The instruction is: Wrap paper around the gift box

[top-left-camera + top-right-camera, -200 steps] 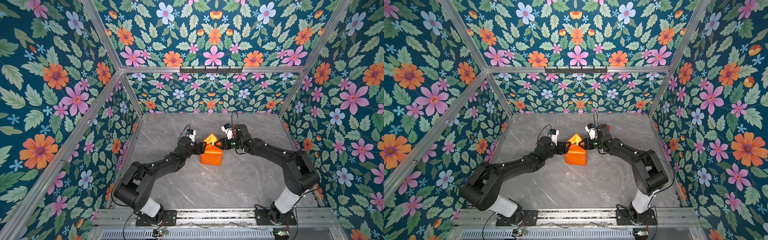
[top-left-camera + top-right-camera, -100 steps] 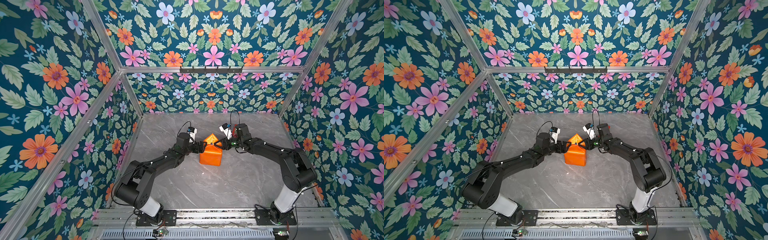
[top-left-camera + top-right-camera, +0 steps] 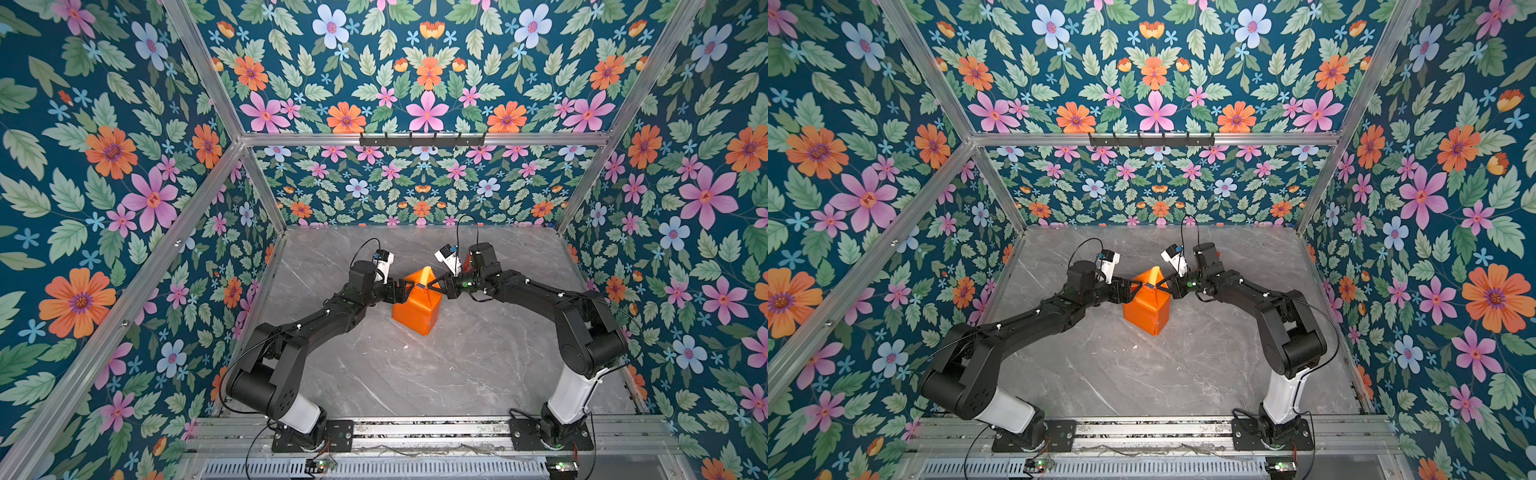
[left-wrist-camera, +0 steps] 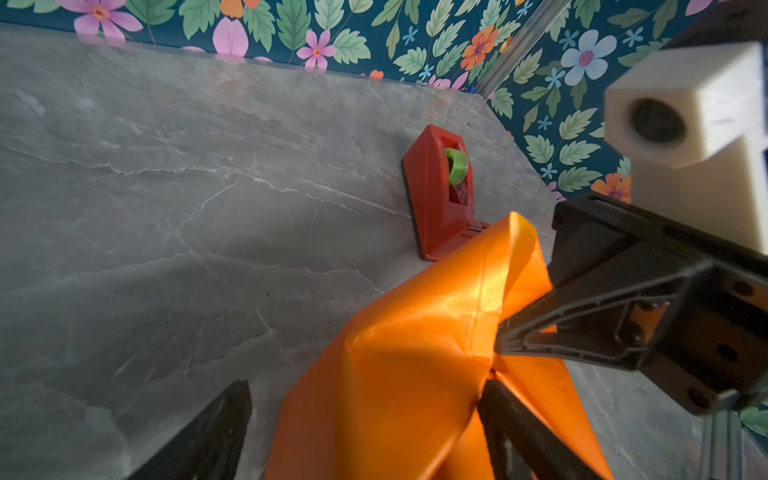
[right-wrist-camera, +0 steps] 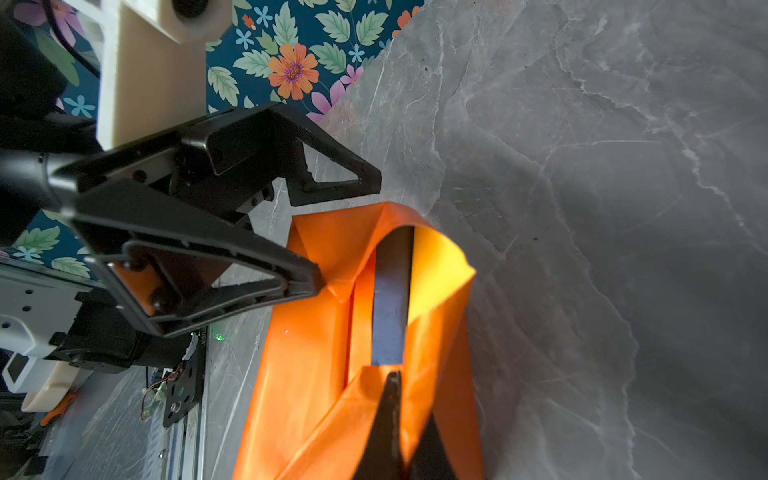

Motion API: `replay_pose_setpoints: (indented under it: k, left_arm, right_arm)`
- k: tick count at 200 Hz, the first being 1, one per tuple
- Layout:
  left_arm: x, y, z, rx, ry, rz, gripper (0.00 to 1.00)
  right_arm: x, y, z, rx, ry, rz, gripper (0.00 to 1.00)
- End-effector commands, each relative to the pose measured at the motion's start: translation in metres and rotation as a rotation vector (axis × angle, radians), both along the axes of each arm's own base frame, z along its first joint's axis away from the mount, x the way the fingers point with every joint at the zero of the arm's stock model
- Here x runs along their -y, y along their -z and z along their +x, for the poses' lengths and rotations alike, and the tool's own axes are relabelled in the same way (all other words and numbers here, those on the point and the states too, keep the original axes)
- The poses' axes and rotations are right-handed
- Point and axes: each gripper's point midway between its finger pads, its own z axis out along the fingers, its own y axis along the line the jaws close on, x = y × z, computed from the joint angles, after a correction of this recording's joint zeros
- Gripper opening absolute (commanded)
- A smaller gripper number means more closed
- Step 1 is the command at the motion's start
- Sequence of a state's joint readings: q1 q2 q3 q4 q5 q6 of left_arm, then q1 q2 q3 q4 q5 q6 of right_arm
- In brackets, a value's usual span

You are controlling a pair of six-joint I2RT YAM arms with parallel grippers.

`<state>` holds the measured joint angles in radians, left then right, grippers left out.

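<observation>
Matte navy cardboard gift box (image 5: 392, 299) sat inside the folded glossy orange paper sheet (image 3: 417, 309), on the grey marble-look desk (image 3: 457, 365), mid-desk, a bit toward the back wall. Left pincer (image 3: 405, 286) was at the package's far-left end, jaws apart, one fingertip (image 5: 303, 282) touching the sheet. Right pincer (image 3: 434, 286) was opposite, at the far-right end, clamped on a flap of the sheet. Red plastic tape dispenser (image 4: 434, 199) stood on the desk behind the package, just beyond its far tip.

Grey marble table (image 3: 457, 365) bears the paper (image 3: 415, 309) and red tape dispenser (image 4: 432, 208).
</observation>
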<state>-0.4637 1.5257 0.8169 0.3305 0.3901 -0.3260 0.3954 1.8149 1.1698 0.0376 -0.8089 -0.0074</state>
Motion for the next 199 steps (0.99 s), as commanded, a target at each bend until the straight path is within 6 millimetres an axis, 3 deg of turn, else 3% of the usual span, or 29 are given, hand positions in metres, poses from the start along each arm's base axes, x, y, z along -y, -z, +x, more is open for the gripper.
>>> replay_pose_setpoints:
  k: [1, 72, 102, 140, 170, 199]
  left_arm:
    - [-0.005, -0.005, -0.004, 0.026, 0.015, 0.023, 0.89]
    - [-0.057, -0.028, -0.014, 0.035, -0.155, -0.043, 0.87]
    - [-0.085, -0.028, -0.004, 0.023, -0.306, -0.043, 0.84]
    - [-0.069, 0.003, 0.003, -0.089, -0.227, 0.021, 0.81]
    - [-0.05, 0.02, -0.009, -0.136, -0.132, -0.004, 0.8]
    - [-0.035, 0.022, -0.026, -0.155, -0.073, -0.06, 0.78]
  right_arm:
    - [0.003, 0.013, -0.01, -0.037, -0.036, -0.054, 0.03]
    - [0.002, 0.012, -0.009, -0.04, -0.059, -0.058, 0.03]
    - [0.002, 0.01, -0.008, -0.034, -0.063, -0.059, 0.03]
    - [0.0, 0.008, -0.007, -0.035, -0.085, -0.063, 0.04]
    - [-0.002, 0.005, -0.006, -0.036, -0.1, -0.064, 0.06]
    - [-0.004, 0.003, -0.004, -0.04, -0.104, -0.066, 0.12]
